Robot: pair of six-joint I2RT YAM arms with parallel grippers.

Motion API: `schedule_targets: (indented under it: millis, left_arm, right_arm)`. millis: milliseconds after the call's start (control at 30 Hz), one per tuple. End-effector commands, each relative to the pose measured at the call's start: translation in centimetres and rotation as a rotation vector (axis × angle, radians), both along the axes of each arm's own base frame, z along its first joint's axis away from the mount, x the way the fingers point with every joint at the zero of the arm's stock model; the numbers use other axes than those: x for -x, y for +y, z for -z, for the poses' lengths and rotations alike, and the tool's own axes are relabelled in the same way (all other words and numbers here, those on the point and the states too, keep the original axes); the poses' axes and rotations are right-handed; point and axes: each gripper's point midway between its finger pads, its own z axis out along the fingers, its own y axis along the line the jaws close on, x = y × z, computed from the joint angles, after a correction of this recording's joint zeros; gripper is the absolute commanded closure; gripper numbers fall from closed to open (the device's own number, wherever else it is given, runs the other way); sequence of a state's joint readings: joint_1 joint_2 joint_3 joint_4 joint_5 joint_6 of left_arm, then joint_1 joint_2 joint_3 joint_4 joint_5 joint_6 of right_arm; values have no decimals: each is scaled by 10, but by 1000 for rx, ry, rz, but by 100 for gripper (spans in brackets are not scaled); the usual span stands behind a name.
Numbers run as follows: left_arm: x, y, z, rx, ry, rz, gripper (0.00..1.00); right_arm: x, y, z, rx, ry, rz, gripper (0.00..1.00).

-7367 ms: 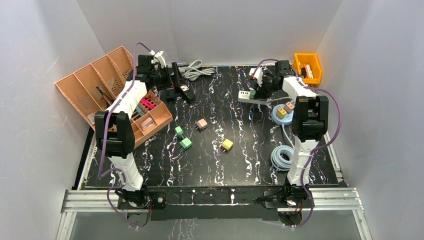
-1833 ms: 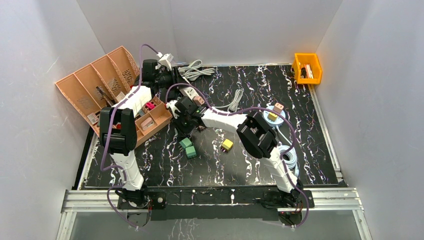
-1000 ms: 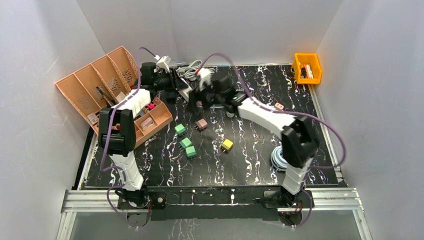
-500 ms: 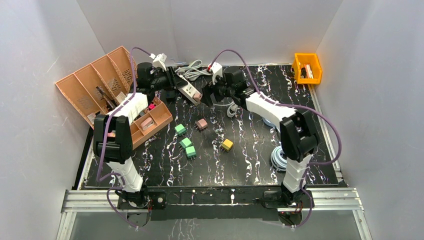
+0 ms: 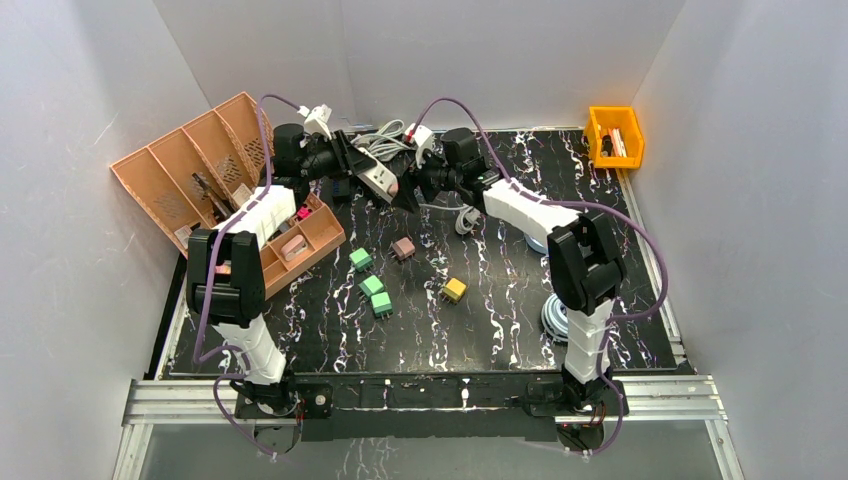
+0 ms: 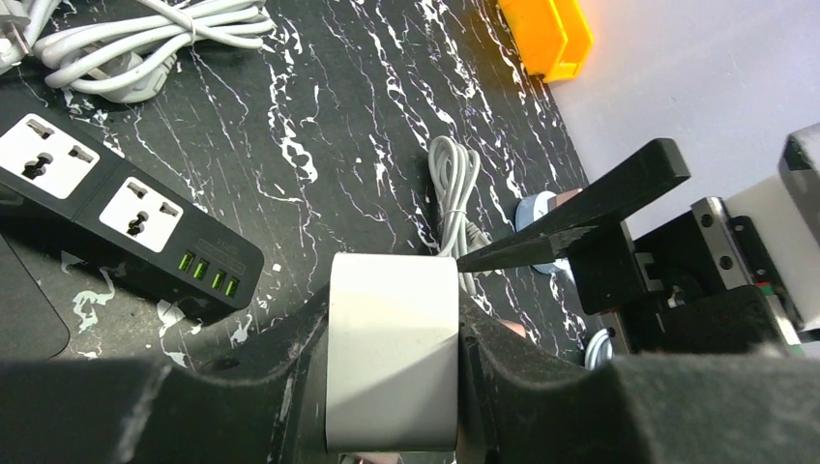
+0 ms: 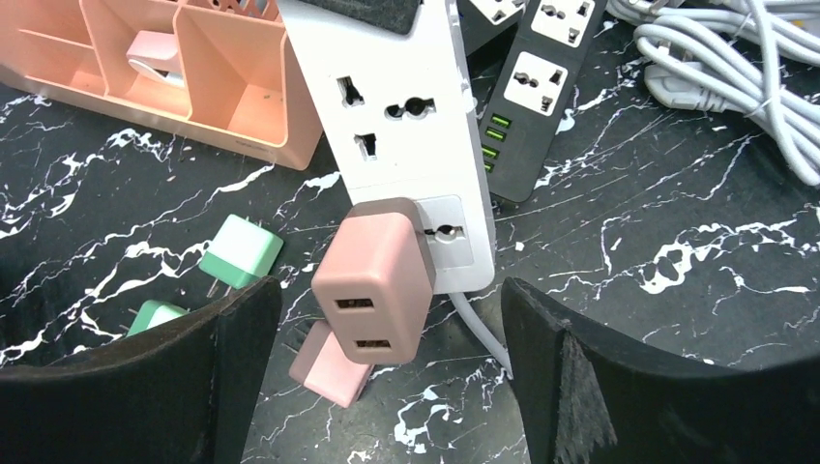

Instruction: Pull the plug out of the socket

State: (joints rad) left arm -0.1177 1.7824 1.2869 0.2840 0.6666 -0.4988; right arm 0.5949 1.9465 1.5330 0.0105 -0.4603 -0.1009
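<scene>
Left gripper (image 6: 392, 372) pinches the white strip (image 7: 382, 72) at twelve o'clock; right gripper (image 7: 387, 295), spread, should clamp the pink plug (image 7: 375, 275) squarely, pull straight.

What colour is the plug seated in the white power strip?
Dusty pink. The plug, in the power strip, shows best in the right wrist view.

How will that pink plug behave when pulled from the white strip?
Probably rigid: the pink plug is a boxy moulded block. Its smooth sides may slip when squeezed. The white strip would likely follow unless the left gripper holds firm.
</scene>
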Motion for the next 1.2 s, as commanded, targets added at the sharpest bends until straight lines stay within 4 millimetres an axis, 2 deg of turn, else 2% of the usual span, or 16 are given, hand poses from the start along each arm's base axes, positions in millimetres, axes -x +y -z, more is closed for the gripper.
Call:
schedule_targets:
  millis: [0,67,100,133,167,233,300,400,433,500,600,700,800,967,1033,1167]
  left_arm:
    - [7,-9,-41,42,-100,42,100]
    - [7,-8,-42,41,-103,37,100]
    - [6,-8,-42,42,-103,33,100]
    - [5,-8,-42,41,-105,30,100]
    - [4,-7,-42,41,-106,25,100]
    - [1,-5,-39,33,-96,1,100]
    - [-6,3,-31,3,-82,-55,100]
    - [-20,23,-16,-73,-53,-189,100]
    - [-24,30,-13,-95,-50,-231,100]
    - [-32,41,-10,-120,-50,-301,100]
    - [-43,53,-10,-119,-59,-393,100]
    - [-52,60,0,-116,-32,-451,100]
    - [-58,62,8,-107,-18,-478,100]
    - [-71,64,8,-57,-41,-526,100]
    - [-80,64,-1,-8,-95,-545,100]
    - [-105,61,-14,46,-162,-550,100]
  right_arm:
    - [-9,12,-19,-47,-49,-36,12]
    - [-9,13,-15,-31,-36,-46,20]
    - [-8,14,-13,-21,-32,-58,34]
    - [-8,14,-10,-1,-22,-70,86]
    - [-10,13,-7,23,-4,-68,100]
    - [-12,7,-6,62,17,-51,100]
    - [-11,1,-33,-18,-18,-42,100]
    - [2,-18,-85,-274,-7,-85,100]
    - [5,-24,-94,-312,17,-94,100]
    - [1,-31,-96,-250,4,-43,100]
    - [-23,-46,-99,-43,-201,214,100]
    - [-15,-73,-138,-30,-458,431,100]
    - [-2,-84,-157,-51,-504,445,100]
    - [17,-79,-135,-94,-305,243,100]
    - [21,-76,-109,-76,-223,217,100]
    - [39,-58,-39,-37,39,122,100]
